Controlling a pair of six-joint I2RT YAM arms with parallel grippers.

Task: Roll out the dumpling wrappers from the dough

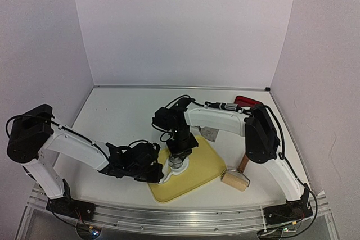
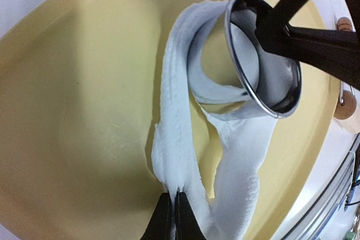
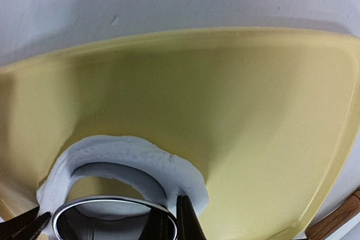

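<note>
The dough (image 2: 174,122) is a ragged white strip looped round the steel ring cutter, lying on the yellow cutting board (image 2: 73,111). My left gripper (image 2: 172,209) is shut, pinching the strip's near edge. My right gripper (image 3: 173,223) is shut on the wall of the steel ring cutter (image 2: 264,91), which stands upright in the dough. A white round piece fills the ring's inside; it looks like the dumpling wrapper (image 2: 273,77). From above, both grippers meet at the board's (image 1: 205,167) near left corner, left gripper (image 1: 159,171) beside right gripper (image 1: 178,162), with dough (image 1: 169,180) just below them.
A wooden rolling pin (image 1: 237,177) lies off the board's right corner. A metal scraper (image 1: 210,134) and a red-handled tool (image 1: 247,102) sit behind the board. The aluminium rail (image 1: 185,217) runs along the near table edge.
</note>
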